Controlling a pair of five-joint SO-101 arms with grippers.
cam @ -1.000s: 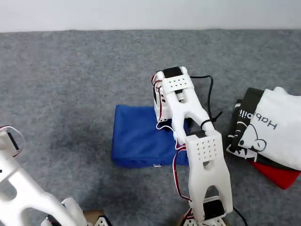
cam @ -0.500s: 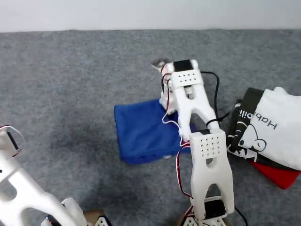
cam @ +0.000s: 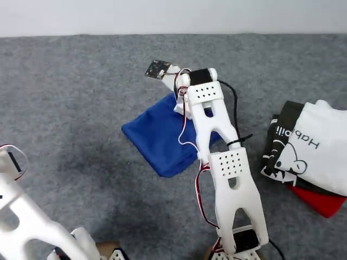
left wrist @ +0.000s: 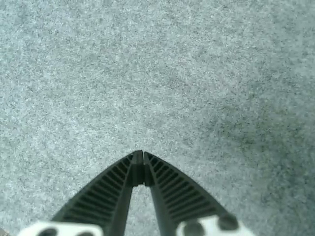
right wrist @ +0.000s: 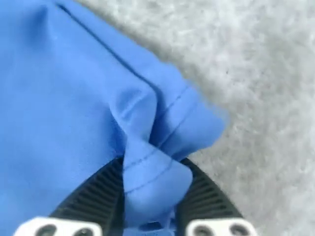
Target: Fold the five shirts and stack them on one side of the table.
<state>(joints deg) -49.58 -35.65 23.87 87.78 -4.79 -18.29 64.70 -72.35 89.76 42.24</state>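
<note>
A folded blue shirt (cam: 157, 135) lies turned at an angle in the middle of the grey table. My right gripper (right wrist: 147, 196) is shut on a bunched fold at the blue shirt's (right wrist: 74, 98) edge; in the high view that arm's wrist (cam: 190, 86) hangs over the shirt's far right corner. My left gripper (left wrist: 143, 164) is shut on nothing, pointing down at bare carpet; its arm (cam: 21, 216) sits at the front left corner. A stack of folded shirts (cam: 309, 154) lies at the right, white on top of black and red.
The grey carpet surface (cam: 70, 97) lies bare to the left and behind the blue shirt. A white wall strip (cam: 173, 16) borders the far edge. The arm bases (cam: 238, 244) stand at the front edge.
My right arm swung left and away, dragging the blue shirt's corner. The shirt rotated and slid from square to diagonal. The left arm stayed still.
</note>
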